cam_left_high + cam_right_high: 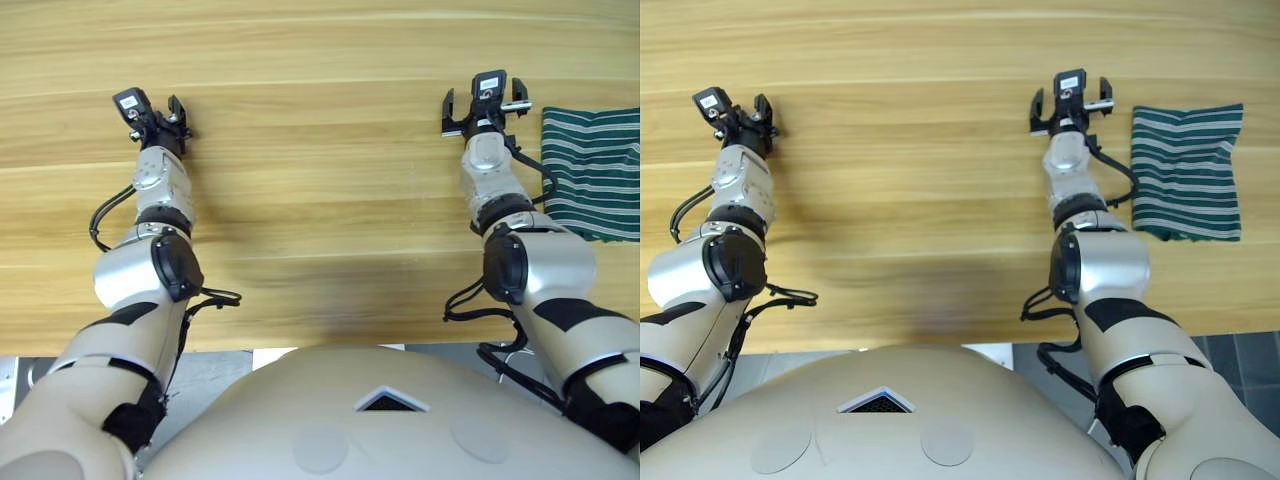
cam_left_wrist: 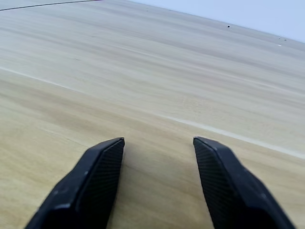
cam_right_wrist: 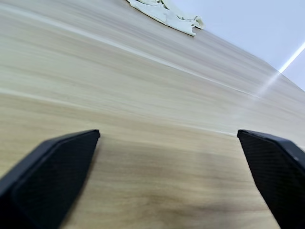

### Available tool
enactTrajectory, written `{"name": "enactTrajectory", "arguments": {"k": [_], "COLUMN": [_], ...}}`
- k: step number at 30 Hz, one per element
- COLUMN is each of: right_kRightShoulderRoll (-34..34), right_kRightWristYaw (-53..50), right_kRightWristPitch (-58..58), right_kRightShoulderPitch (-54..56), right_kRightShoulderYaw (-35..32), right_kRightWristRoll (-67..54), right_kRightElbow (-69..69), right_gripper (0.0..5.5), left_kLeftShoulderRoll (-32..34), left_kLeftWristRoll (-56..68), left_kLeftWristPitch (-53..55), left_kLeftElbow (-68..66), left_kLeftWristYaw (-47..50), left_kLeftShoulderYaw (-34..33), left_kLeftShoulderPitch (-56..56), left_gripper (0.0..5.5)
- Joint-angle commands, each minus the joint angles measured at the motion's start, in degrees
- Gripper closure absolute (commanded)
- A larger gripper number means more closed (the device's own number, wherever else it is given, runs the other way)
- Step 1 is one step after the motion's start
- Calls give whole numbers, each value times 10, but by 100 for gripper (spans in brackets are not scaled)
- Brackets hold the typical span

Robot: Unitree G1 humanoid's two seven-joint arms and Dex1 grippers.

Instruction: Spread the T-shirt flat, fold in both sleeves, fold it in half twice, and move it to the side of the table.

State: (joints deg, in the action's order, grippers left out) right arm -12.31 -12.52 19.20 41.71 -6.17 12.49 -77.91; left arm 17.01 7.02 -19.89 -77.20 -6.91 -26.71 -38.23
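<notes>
Folded green-and-white striped T-shirt (image 1: 1188,170) parked at right of frame on the light wooden surface (image 1: 910,150).
Fingers apart on both: left end effector (image 1: 155,105) upper left, right end effector (image 1: 487,98) near the shirt.

Folded striped T-shirt (image 1: 1187,171), table's right side

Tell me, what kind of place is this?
Probably an indoor test room or lab: a wide wooden table, a folded striped T-shirt at its right side, and a pale crumpled cloth farther off.
</notes>
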Motion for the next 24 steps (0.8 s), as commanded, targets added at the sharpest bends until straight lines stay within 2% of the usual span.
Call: {"name": "enactTrajectory", "arguments": {"k": [1,24], "right_kRightShoulderRoll": [-5,-19], "right_kRightWristYaw": [-3,-14], "right_kRightWristPitch": [-14,-26], "right_kRightShoulderPitch": [0,-11], "right_kRightShoulderYaw": [3,7], "right_kRightWristRoll": [7,15], "right_kRightElbow": [-4,-5], "right_gripper": [16,16], "left_kLeftShoulderRoll": [-9,-25], "left_kLeftWristRoll": [6,-5], "left_kLeftWristPitch": [1,5], "left_kLeftElbow": [-2,-3], "left_kLeftWristYaw": [-7,-8], "left_kLeftShoulderYaw": [-6,0], "left_kLeftShoulderPitch": [-2,-8], "left_gripper": [279,279]}}
